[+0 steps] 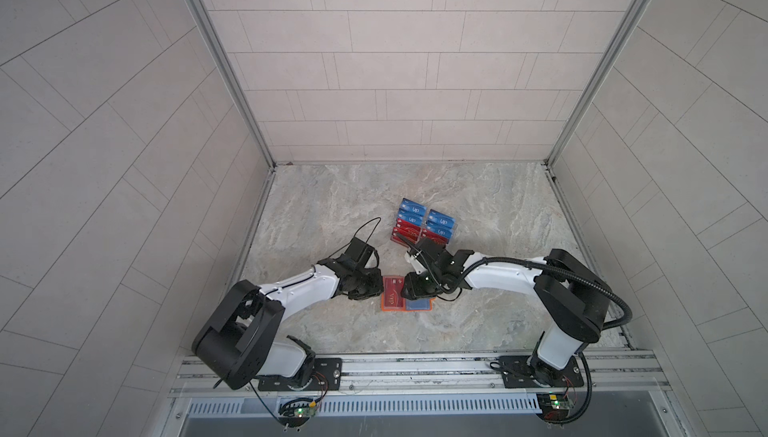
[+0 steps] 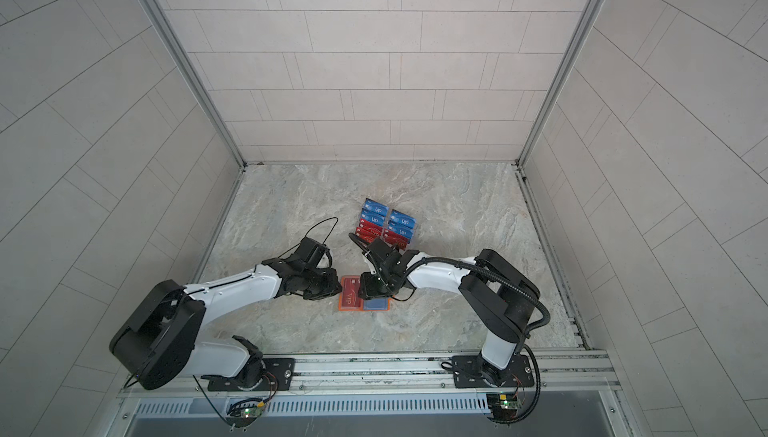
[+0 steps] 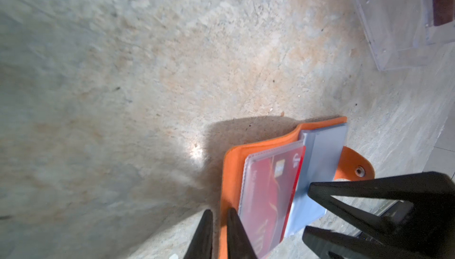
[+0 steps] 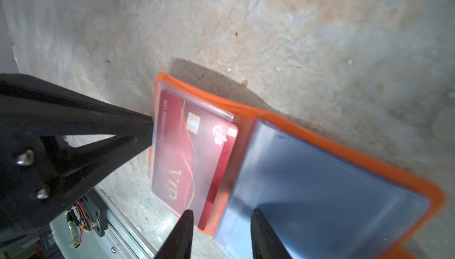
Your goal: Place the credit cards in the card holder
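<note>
The orange card holder [image 1: 385, 309] [image 2: 343, 309] lies open and flat near the table's front middle. A red VIP credit card [image 1: 392, 297] [image 4: 192, 151] [image 3: 268, 196] sits in its left clear sleeve, its end sticking out toward the spine. The right sleeve [image 4: 320, 196] shows blue. My left gripper [image 1: 380, 287] [image 3: 220, 217] is at the holder's left edge, its jaws slightly apart and open around the orange rim. My right gripper [image 1: 406, 289] [image 4: 221, 217] stands open over the spine, between the red card's end and the blue sleeve, holding nothing.
A clear acrylic rack [image 1: 424, 225] [image 2: 386, 225] [image 3: 394, 36] with several blue and red VIP cards stands just behind the right wrist. The holder's snap tab [image 3: 357, 169] lies on its right side. Aluminium rails run along the table's front edge [image 1: 415, 366].
</note>
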